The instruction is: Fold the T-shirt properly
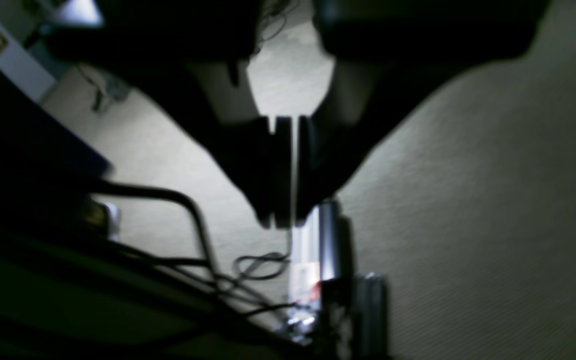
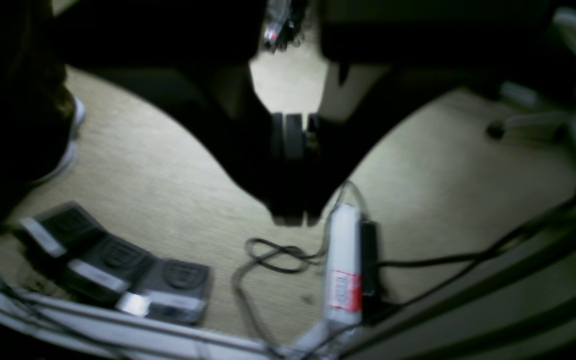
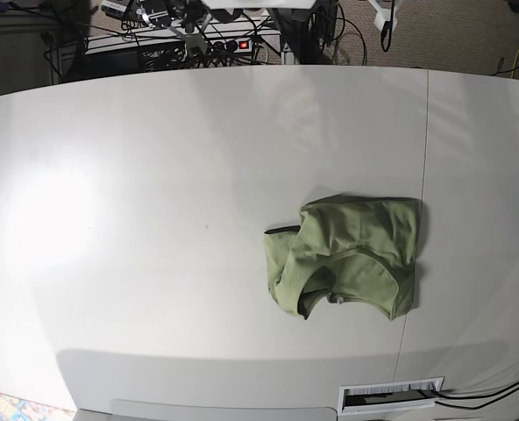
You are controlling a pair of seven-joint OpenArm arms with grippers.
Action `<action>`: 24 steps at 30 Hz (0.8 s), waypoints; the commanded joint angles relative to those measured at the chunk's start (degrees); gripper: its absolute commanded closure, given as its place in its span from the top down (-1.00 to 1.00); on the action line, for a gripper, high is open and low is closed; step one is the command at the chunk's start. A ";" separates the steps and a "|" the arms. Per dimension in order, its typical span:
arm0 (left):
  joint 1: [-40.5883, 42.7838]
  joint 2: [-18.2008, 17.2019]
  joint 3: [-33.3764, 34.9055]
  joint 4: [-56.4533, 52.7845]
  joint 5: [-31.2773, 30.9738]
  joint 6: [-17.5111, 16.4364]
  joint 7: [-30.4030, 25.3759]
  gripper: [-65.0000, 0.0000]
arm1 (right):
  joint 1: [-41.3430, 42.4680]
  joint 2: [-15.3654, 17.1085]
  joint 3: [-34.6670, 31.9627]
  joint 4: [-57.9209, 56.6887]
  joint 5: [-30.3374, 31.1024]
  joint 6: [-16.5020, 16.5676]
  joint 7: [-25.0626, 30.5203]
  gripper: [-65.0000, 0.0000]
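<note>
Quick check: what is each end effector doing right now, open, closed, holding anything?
Left end effector: closed, holding nothing.
Right end effector: closed, holding nothing.
The T-shirt lies on the table, untouched.

Lab or office workspace indicated: wide white table, carpeted floor, power strip with tangled cables, foot pedals, equipment clutter seen behind table.

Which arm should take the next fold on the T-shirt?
Probably the left. The T-shirt lies bunched right of centre on the white table in the base view, the left arm's side. Both grippers, left and right, are shut, over carpet.
</note>
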State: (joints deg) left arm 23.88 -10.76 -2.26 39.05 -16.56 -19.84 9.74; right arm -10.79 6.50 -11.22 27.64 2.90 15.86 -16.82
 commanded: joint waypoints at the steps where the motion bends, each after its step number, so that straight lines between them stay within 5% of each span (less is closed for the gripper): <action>1: 0.13 0.00 -0.07 -0.20 -0.11 0.02 -0.61 -1.00 | -0.28 0.00 0.02 -0.33 0.00 -0.90 0.61 -1.00; 8: -0.26 3.08 -0.07 -0.85 -0.09 8.07 -0.79 -1.00 | -0.31 -0.33 0.02 -2.25 -0.81 -8.31 1.99 -1.00; 15: -0.24 7.67 -0.07 -0.85 3.34 11.45 -0.79 -1.00 | -0.33 -1.20 0.02 -2.25 0.87 -13.29 -0.39 -1.00; 24: -0.24 9.14 -0.07 -0.85 3.98 12.79 -1.14 -1.00 | -0.31 -2.05 0.02 -2.25 2.67 -13.86 -1.29 -1.00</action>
State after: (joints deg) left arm 23.03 -2.66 -2.48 37.95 -12.45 -5.93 8.91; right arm -10.98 4.01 -11.22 25.12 5.45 2.31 -18.17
